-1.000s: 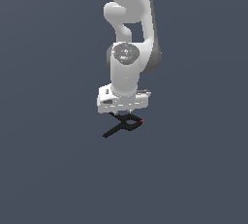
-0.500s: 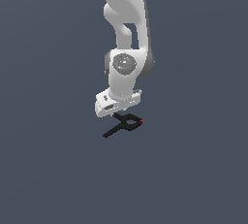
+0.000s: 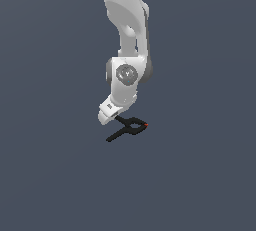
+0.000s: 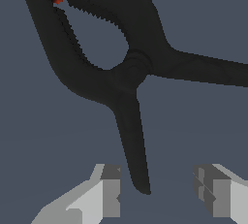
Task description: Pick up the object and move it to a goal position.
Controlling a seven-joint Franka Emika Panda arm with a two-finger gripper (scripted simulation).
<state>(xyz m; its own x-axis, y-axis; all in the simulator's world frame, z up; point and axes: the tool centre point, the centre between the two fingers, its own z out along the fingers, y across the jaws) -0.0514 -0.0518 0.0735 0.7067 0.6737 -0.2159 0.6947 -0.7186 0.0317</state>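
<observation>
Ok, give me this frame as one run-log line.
phase: approach | gripper: open, one handle of the spring clamp between the fingers, no contact visible | clamp: not yet grasped | goal: not visible

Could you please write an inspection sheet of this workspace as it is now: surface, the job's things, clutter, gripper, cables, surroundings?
Surface: plain dark grey-blue ground, no edge or marking seen.
Job's things: one black spring clamp below the arm; two handles spread apart, looped jaws with a red-orange tip.
Clutter: nothing seen.
Gripper: white gripper open; in the wrist view one clamp handle ends between the fingers, touching neither. Nothing is held.
Cables: nothing seen.
Surroundings: only the white robot arm; no goal marker seen.
</observation>
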